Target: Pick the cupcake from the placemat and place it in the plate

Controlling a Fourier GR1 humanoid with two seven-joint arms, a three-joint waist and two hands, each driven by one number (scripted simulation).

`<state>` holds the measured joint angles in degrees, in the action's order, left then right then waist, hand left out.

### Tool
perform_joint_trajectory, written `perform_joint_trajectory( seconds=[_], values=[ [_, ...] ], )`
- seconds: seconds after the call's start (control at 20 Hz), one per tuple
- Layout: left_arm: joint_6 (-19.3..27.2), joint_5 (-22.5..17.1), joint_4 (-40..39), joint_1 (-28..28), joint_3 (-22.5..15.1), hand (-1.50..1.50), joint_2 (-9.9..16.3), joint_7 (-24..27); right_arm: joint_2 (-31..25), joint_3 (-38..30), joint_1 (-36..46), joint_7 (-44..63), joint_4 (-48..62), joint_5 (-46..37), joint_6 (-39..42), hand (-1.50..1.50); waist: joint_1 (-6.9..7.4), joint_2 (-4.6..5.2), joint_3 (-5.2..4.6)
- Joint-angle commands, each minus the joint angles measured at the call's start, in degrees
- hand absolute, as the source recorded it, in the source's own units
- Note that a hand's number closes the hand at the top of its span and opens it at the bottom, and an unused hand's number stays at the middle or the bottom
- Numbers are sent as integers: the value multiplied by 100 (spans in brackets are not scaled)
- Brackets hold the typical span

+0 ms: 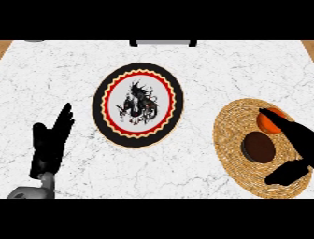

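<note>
The cupcake (260,145) sits on the round woven placemat (232,161), about at the mat's middle. Its top is dark brown and round. Just behind it, at about 1 o'clock, there is an orange bit (271,122) touching the tip of the robot's fingers; I cannot tell what it is.

The right hand (310,150) is over the mat. Its fingers are long and straight and point toward 11 o'clock, passing beside the cupcake on its 3 o'clock side. The thumb sticks out low, near 5 o'clock from the cupcake. The hand is spread wide and is not squeezing anything yet.

The left hand (49,140) rests on the white counter (187,168) at the 9 o'clock side, fingers straight and close together, holding nothing.

The plate (138,104), with a black rim, a red ring and a dark dragon picture, lies at about 10 o'clock from the mat, well apart from it.

To do this step well, I think the hand should get the cupcake between the fingers and thumb, and then close around its sides, not its top. It should lift straight up before moving over to the plate.
</note>
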<state>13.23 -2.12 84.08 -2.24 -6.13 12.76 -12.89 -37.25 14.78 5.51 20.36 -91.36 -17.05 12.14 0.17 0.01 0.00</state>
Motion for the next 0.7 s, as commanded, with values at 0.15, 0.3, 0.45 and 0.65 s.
perform_joint_trajectory(
  seconds=[0.15,0.3,0.45,0.65],
  values=[
    [-219,146,-68,264,102,0,-219,307,471,-300,-279,-555,305,-622,243,-150,-16,-4,0],
    [43,448,227,-182,-38,0,-344,-322,675,-360,102,-466,673,-731,451,-150,-7,0,1],
    [-272,259,69,250,212,0,-277,154,1016,-294,87,-198,434,-1015,517,-150,-5,-2,-1],
    [-231,406,483,476,94,0,-383,-96,1243,-411,-69,-366,570,-1244,433,-150,3,-6,0]
  ],
)
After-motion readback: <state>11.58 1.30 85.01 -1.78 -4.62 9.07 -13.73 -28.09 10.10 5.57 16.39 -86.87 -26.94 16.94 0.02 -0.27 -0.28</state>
